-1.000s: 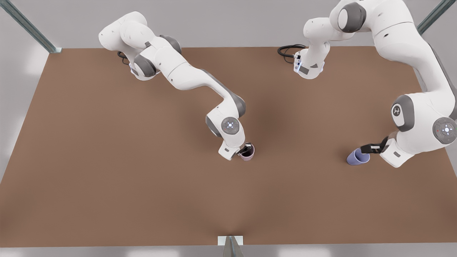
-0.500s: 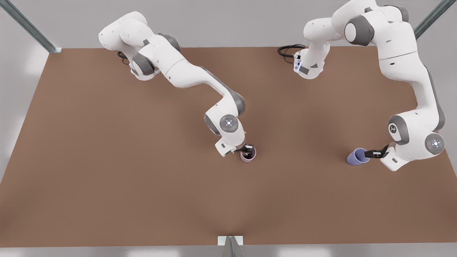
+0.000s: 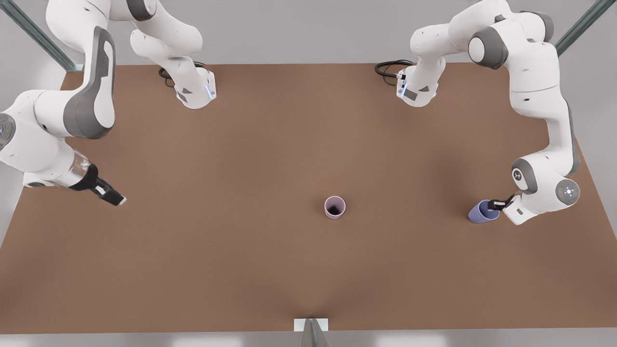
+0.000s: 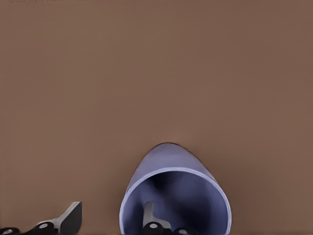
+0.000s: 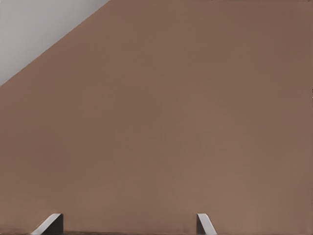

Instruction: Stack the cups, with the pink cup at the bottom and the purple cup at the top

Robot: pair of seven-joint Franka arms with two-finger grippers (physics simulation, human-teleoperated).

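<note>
Pink cup [image 3: 334, 207] upright near tabletop [image 3: 270, 270] centre, alone. Purple cup [image 3: 482, 212] upright at 3 o'clock; left pincer [image 3: 495, 205] spread astride its rim, one finger inside. Right pincer [image 3: 114, 196] open, hovering at 9 o'clock edge.

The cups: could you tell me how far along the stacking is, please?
Done: the pink cup stands upright alone mid-table, and the right gripper hangs open, away at the front view's left. In hand: the left gripper straddles the purple cup's wall, one finger inside, not yet closed; the cup stands upright. Left: grip, lift, carry and nest it in the pink cup.
</note>
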